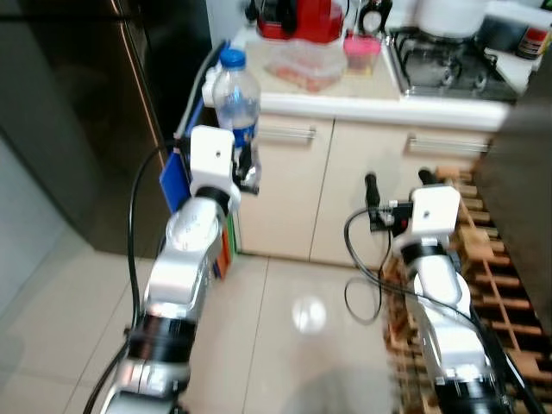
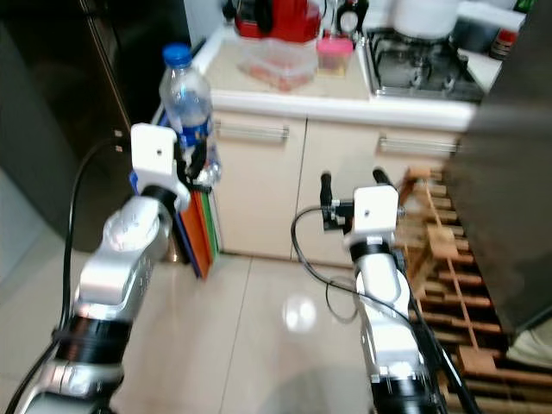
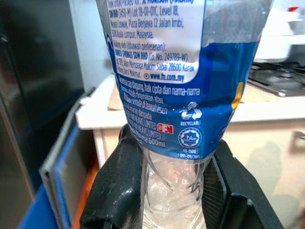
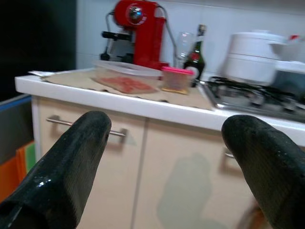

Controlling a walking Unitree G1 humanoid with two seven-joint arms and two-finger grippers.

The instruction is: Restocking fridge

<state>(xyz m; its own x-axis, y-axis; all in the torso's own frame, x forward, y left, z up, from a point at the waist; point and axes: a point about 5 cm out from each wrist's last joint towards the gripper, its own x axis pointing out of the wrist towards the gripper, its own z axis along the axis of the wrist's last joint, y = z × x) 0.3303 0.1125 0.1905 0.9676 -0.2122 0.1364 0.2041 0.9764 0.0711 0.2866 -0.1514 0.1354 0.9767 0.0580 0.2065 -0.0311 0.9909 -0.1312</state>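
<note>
Left gripper (image 1: 244, 166) pinching water bottle (image 1: 235, 93) low on its body, upright, raised beside the dark fridge (image 1: 78, 112) | right gripper (image 1: 398, 179) spread, empty | I'd keep the bottle vertical — swing slowly toward the fridge, grip sits low so top may sway.

A home kitchen: gas stove (image 1: 448, 62), cream cabinets (image 1: 362, 190) (likely a coffee machine (image 4: 140, 31)).
</note>
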